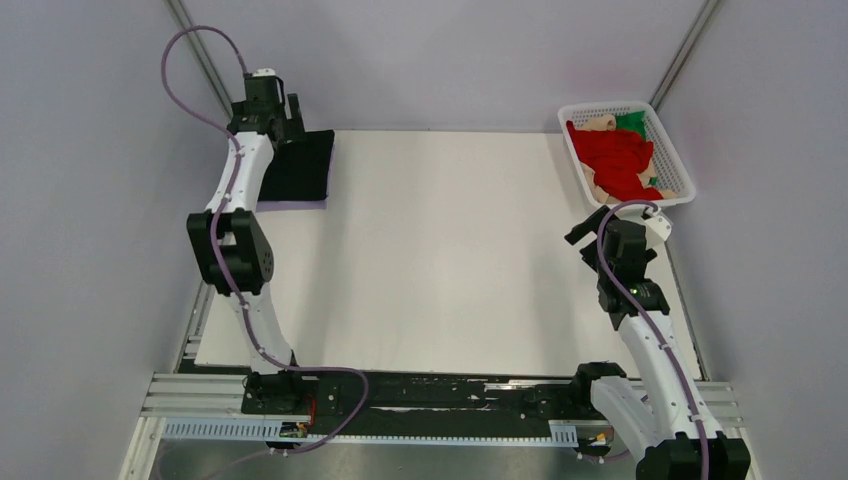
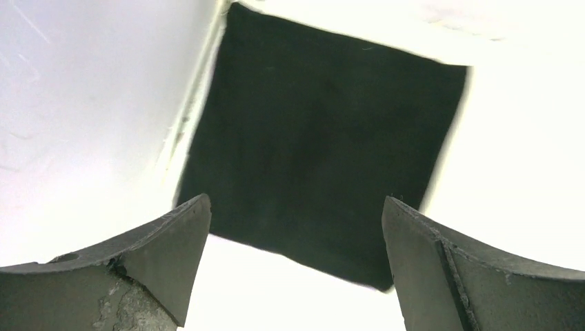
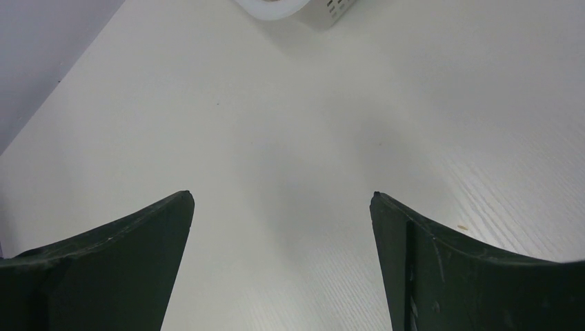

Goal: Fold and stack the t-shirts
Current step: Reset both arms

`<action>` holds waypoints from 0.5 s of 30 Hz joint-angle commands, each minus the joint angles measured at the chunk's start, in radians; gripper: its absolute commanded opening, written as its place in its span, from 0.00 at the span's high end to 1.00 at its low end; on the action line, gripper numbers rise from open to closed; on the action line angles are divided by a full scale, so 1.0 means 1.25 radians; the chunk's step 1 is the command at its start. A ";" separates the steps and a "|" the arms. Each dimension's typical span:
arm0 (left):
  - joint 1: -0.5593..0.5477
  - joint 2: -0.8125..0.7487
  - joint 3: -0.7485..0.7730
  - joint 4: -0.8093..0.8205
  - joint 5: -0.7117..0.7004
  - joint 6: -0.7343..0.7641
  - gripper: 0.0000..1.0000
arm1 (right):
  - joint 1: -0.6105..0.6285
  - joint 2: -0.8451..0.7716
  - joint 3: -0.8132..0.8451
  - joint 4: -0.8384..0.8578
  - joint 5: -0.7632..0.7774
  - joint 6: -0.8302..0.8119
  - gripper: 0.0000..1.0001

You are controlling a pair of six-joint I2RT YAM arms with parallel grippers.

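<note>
**Both jaws released — black shirt folded beneath the left pair**

Left jaws: spread wide, nothing between them. They hang above the black t-shirt (image 2: 324, 158), which lies flat on the table (image 1: 450, 260) as a neat folded rectangle. In the left wrist view it fills the gap between the two fingers and runs on ahead of them. No contact with the cloth can be seen.

A thin strip of the lavender t-shirt (image 1: 290, 204) shows under the black one, along its edge on the arm-base side of the left jaws.

Right jaws: also spread wide, holding nothing, over bare table. Ahead of them and slightly to their right stands the white basket (image 1: 600, 105), only its near corner in the right wrist view. They are near it but not touching.

In the basket — the red t-shirt (image 1: 615, 160) heaped on top, the green t-shirt (image 1: 630, 121) at the end farthest from the right jaws, and the beige t-shirt (image 1: 600, 124) beside the green one. All three are unfolded.
</note>
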 commanded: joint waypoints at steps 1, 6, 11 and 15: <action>-0.009 -0.226 -0.218 0.136 0.297 -0.163 0.00 | -0.004 -0.012 0.024 0.004 -0.062 -0.003 0.00; -0.063 -0.449 -0.631 0.321 0.382 -0.251 0.00 | -0.004 -0.006 0.020 0.006 -0.115 -0.013 0.00; -0.147 -0.604 -0.873 0.401 0.422 -0.257 0.00 | -0.003 -0.004 -0.007 0.030 -0.180 -0.038 0.00; -0.242 -0.677 -1.023 0.429 0.411 -0.269 0.00 | -0.003 -0.006 -0.060 0.076 -0.233 -0.028 0.00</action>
